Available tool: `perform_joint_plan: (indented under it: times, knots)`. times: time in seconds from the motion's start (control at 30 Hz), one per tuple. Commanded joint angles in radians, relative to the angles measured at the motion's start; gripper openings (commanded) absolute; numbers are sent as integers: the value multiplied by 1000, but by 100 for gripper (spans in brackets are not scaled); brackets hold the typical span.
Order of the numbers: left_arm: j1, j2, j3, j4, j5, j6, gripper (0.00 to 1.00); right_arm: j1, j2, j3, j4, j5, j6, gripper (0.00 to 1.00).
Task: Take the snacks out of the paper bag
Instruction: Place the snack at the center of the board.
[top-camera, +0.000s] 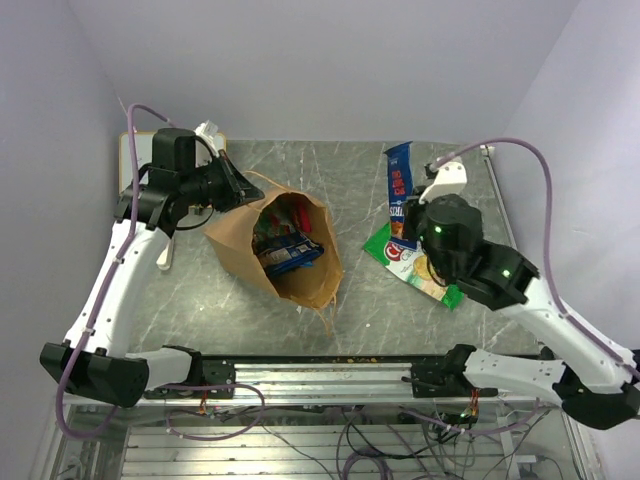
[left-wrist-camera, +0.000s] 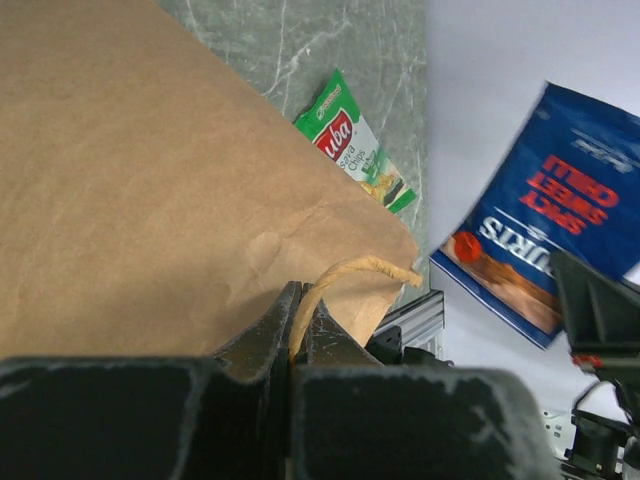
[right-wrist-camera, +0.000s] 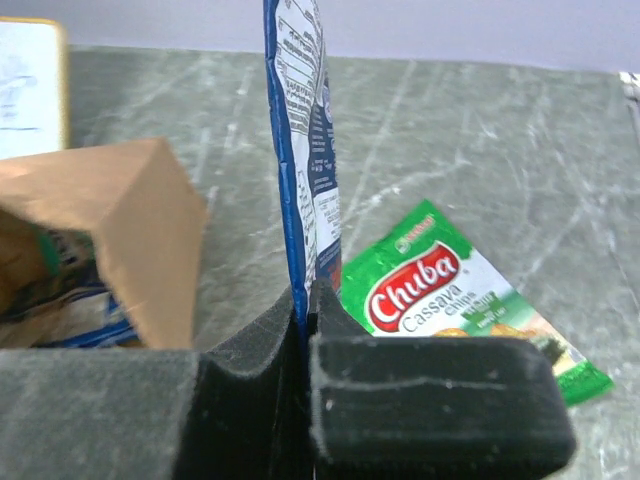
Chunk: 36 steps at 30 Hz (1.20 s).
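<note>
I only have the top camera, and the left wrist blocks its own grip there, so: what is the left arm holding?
Observer: The left jaws are shut on the twisted handle of the paper bag.
Operator: How is the blue packet gripped?
Observer: The right jaws pinch the blue packet by one edge, and it stands upright above them.
Operator: Can you read the green one?
Observer: The green packet on the table reads Chuba Cassava Chips.

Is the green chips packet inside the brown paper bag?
No, the green packet lies flat on the table, apart from the paper bag, next to the blue packet held by the right gripper.
</note>
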Motion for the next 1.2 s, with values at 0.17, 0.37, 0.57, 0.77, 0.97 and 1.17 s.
perform_joint_plan:
  times: [0.17,0.37,0.57,0.77,0.97,1.17]
  knots:
    - [-1,-30,-20,-17,41,15,7,-366,132,-148,171,-292,310,0]
    - [-1,-34,-27,-45,107,47,7,-521,216,-256,335,-449,521,0]
    - [-1,-58,-39,-85,71,72,7,-617,259,-440,542,-517,696,0]
    - [-1,-84,-88,13,72,11,7,-680,281,-633,677,-530,812,0]
    - [-1,-75,-71,10,51,56,7,-752,286,-768,721,-518,838,0]
    - [-1,-106,-123,69,70,27,7,-811,341,-782,730,-579,837,0]
